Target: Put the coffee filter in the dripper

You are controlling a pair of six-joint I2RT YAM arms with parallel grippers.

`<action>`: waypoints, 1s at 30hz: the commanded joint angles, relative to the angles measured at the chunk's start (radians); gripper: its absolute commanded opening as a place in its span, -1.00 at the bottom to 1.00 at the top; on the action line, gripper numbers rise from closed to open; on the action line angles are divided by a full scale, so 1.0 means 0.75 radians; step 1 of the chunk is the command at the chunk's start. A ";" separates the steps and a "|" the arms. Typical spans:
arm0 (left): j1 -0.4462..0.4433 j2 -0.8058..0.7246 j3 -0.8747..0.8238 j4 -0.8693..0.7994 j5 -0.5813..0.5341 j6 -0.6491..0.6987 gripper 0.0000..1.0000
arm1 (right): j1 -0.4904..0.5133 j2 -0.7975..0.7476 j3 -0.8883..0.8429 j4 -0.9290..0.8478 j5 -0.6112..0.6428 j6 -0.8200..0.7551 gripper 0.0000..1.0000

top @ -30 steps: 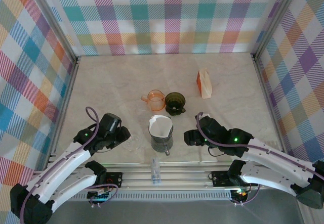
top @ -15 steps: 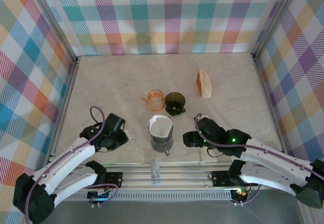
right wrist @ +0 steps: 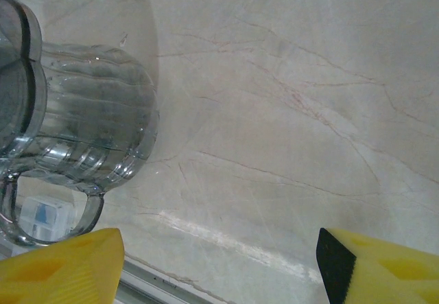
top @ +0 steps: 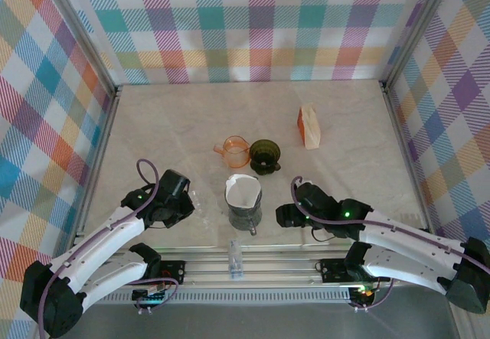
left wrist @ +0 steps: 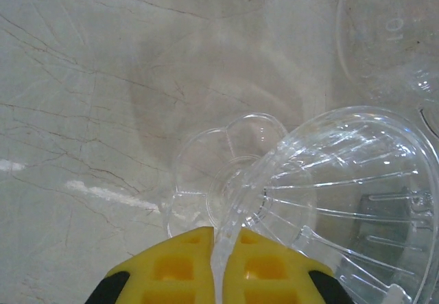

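Right now my left gripper (left wrist: pixel 218 252) is pinched nearly shut on the rim of the clear dripper (left wrist: pixel 336 194), with only the thin plastic wall caught between its jaws. The dripper sits upright on the table (top: pixel 168 125) at the near left, just left of the grey glass mug (top: pixel 245 213). The white coffee filter (top: pixel 242 189) rests in the mouth of that mug. My right gripper (right wrist: pixel 219 270) stands wide and holds nothing, low over the table just right of the mug. Farther off, an orange cup (top: pixel 234 151) and a dark green cup (top: pixel 265 155) stand side by side.
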 commanded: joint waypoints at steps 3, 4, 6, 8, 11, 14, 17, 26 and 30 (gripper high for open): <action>0.014 -0.010 0.012 -0.151 -0.065 -0.016 -1.00 | -0.005 0.036 -0.071 0.177 -0.088 -0.009 0.52; 0.014 -0.027 0.010 -0.163 -0.070 -0.023 -1.00 | -0.005 0.043 -0.079 0.197 -0.102 -0.016 0.52; 0.014 -0.060 0.007 -0.181 -0.082 -0.030 -1.00 | -0.006 0.053 -0.086 0.218 -0.108 -0.023 0.52; 0.015 -0.089 0.001 -0.200 -0.093 -0.038 -1.00 | -0.005 0.061 -0.085 0.230 -0.104 -0.027 0.52; 0.015 -0.120 -0.001 -0.235 -0.112 -0.052 -1.00 | -0.005 0.076 -0.085 0.242 -0.101 -0.028 0.52; 0.016 -0.127 -0.020 -0.258 -0.120 -0.073 -1.00 | -0.006 0.096 -0.087 0.244 -0.102 -0.027 0.52; 0.017 -0.119 -0.059 -0.247 -0.099 -0.104 -0.85 | -0.005 0.096 -0.091 0.241 -0.103 -0.025 0.52; 0.021 -0.200 -0.025 -0.286 -0.114 -0.114 -0.14 | -0.005 0.033 -0.105 0.210 -0.090 -0.004 0.52; 0.024 -0.283 0.057 -0.354 -0.156 -0.098 -0.05 | -0.006 -0.013 -0.124 0.206 -0.071 0.015 0.52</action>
